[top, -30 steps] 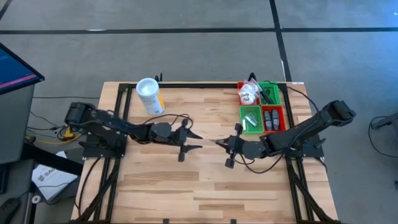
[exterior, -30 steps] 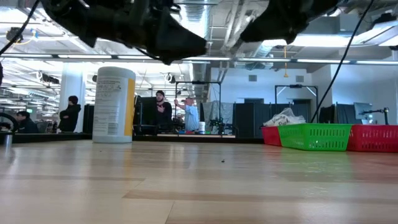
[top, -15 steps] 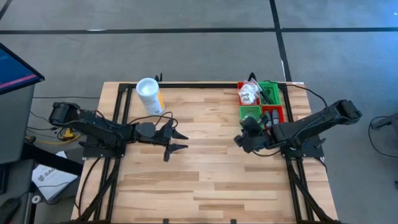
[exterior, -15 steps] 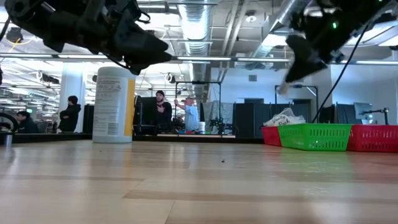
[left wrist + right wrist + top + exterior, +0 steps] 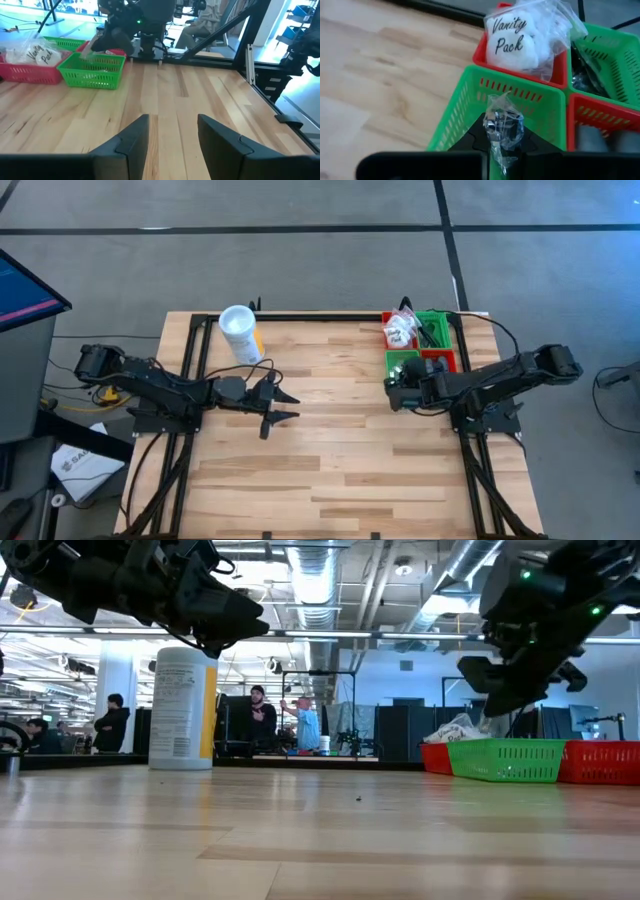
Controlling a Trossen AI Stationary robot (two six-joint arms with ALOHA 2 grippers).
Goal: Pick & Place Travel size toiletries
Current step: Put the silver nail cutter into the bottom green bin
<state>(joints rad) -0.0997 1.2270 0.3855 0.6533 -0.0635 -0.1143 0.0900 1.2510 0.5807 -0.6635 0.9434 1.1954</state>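
Placing step: right tool [image 5: 503,145] pinching a clear-wrapped packet [image 5: 503,126] above the near green bin [image 5: 470,107], needing only release; left tool [image 5: 170,137] spread, idle over the desk [image 5: 330,450].

Toiletries sit in a cluster of bins at the table's two o'clock corner. A clear-wrapped packet [image 5: 503,131], crinkled and upright, is pinched over the near green bin [image 5: 470,102]. White packets in a bag marked "Vanity Pack" [image 5: 517,39] fill the far red bin [image 5: 481,54]. Dark items [image 5: 433,331] occupy the far green bin.
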